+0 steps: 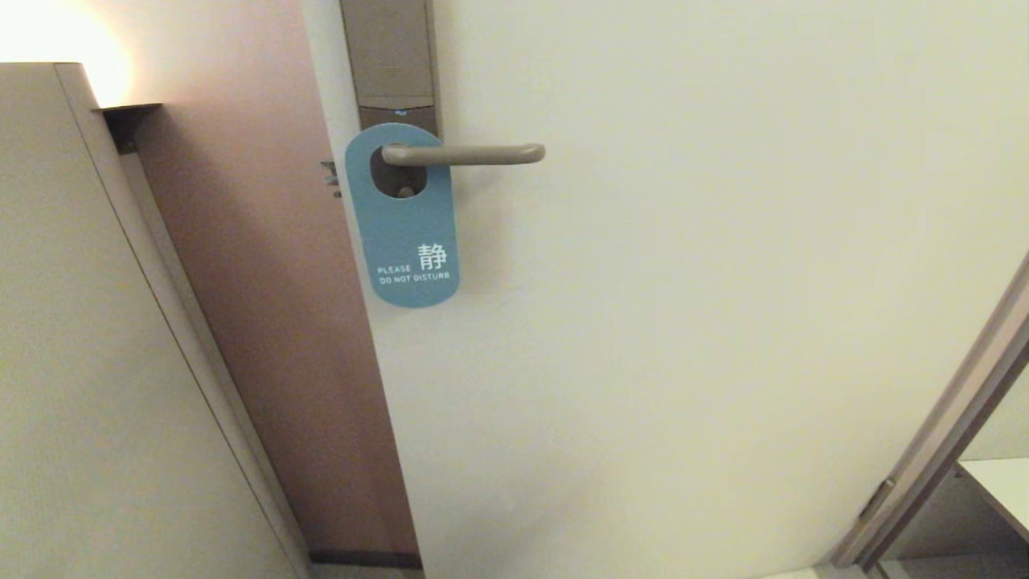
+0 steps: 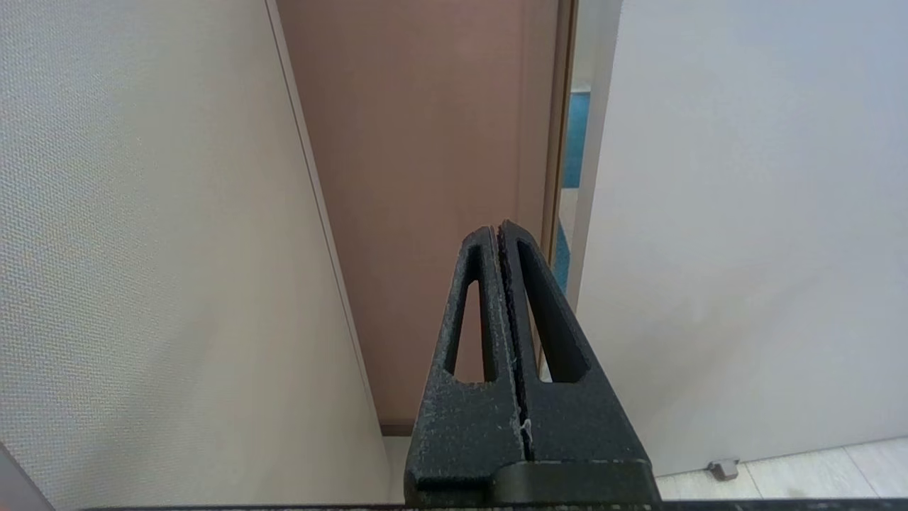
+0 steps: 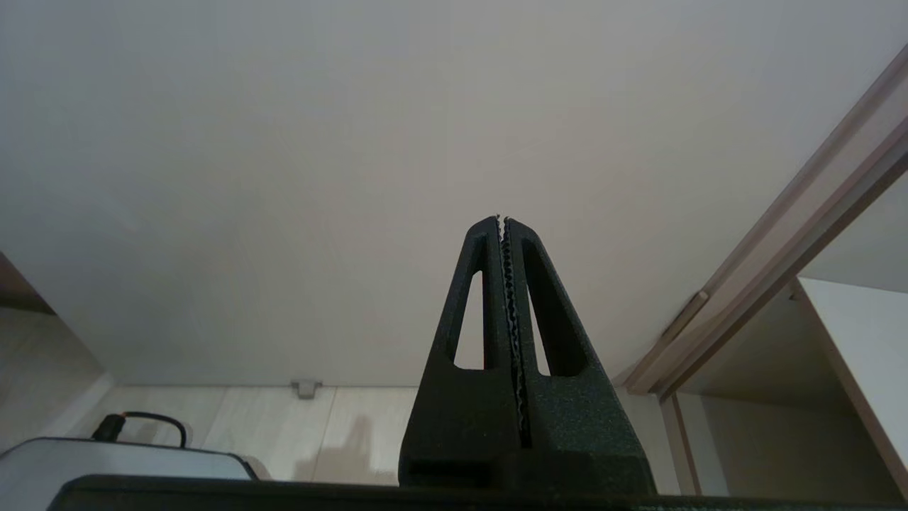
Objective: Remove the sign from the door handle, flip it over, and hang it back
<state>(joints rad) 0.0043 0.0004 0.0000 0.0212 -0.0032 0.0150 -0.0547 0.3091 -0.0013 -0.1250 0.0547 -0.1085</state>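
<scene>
A: Hanging from the door handle (image 1: 462, 153), the sign (image 1: 404, 217) shows its blue face, its oval hole looped over the lever close to the lock plate (image 1: 391, 64).

B: Risks?

A: The left gripper (image 2: 500, 231) and right gripper (image 3: 502, 221) are both clenched on nothing, low and well below the handle — the thin card could snag on the lever's tip or slip free. No containers anywhere.
</scene>
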